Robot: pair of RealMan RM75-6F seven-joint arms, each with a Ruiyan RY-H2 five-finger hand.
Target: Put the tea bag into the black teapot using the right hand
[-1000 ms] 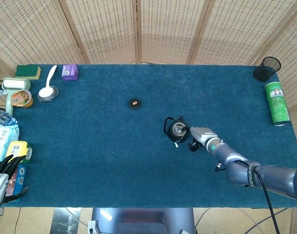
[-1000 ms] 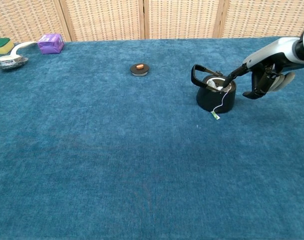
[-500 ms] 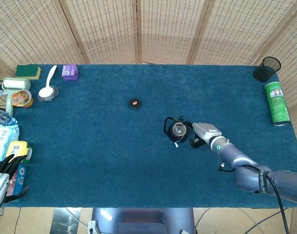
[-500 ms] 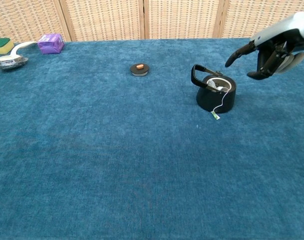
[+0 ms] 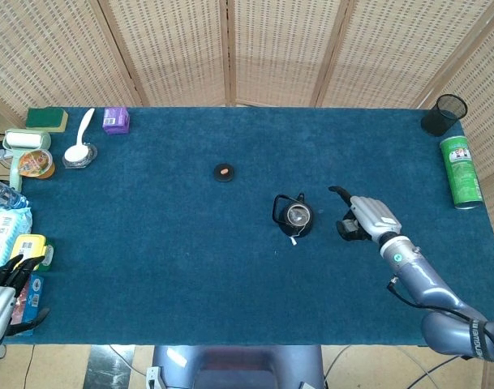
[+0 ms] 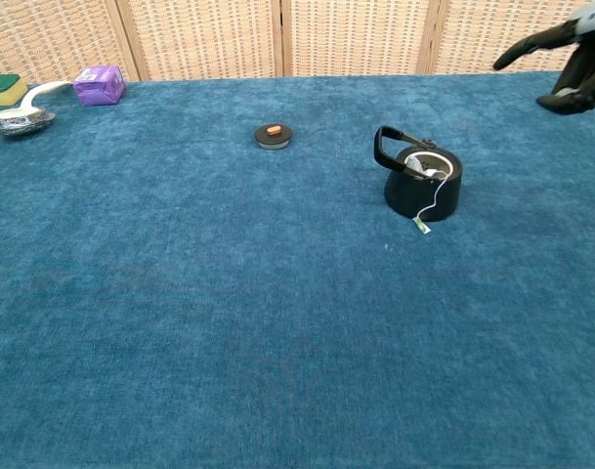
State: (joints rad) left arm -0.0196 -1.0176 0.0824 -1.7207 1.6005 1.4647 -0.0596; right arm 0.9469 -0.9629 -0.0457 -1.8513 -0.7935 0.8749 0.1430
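The black teapot [image 5: 295,215] [image 6: 421,182] stands open near the middle of the blue table, its handle toward the left. The tea bag [image 6: 425,169] lies inside it; its white string hangs over the rim and the small tag [image 6: 420,227] rests on the cloth in front. My right hand [image 5: 367,215] [image 6: 566,62] is raised to the right of the pot, apart from it, fingers spread and holding nothing. My left hand [image 5: 7,292] rests off the table's near left corner, fingers apart and empty.
The teapot's lid [image 5: 224,172] [image 6: 273,135] lies left of the pot. A purple box [image 5: 115,120], spoon on a dish [image 5: 79,151] and sponge [image 5: 47,118] sit far left. A green can [image 5: 461,171] and black mesh cup [image 5: 444,114] stand at the right edge.
My right hand has drawn back from the teapot's mouth, rising and moving right, leaving the tea bag inside. The left hand has not moved.
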